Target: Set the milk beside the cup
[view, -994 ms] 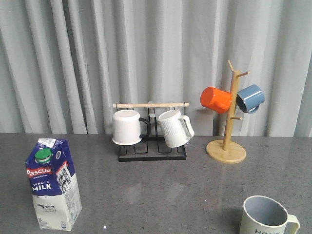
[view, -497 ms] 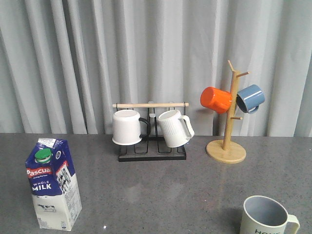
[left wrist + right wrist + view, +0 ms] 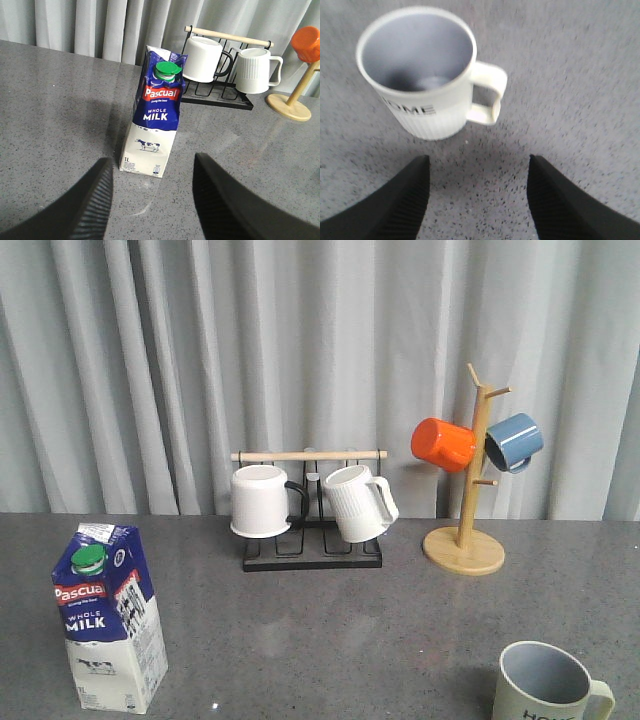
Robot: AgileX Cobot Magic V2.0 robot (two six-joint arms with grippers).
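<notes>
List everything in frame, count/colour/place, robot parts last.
milk: 1, dark blue and white carton, green cap, upright, table front left
cup: 1, pale cream with grey-blue inside, "HOME" print, upright, table front right, far from the milk
table: 1, grey speckled
black rack: 1, wooden top bar, table centre back
plain white mug: 1, black handle, on the rack's left side
ribbed white mug: 1, on the rack's right side
wooden mug tree: 1, table back right
orange mug: 1, hung on the tree, left
blue mug: 1, hung on the tree, right
curtain: grey, behind the table
left gripper: dark fingers open, facing the milk, not touching
right gripper: dark fingers open, near the cup, not touching
</notes>
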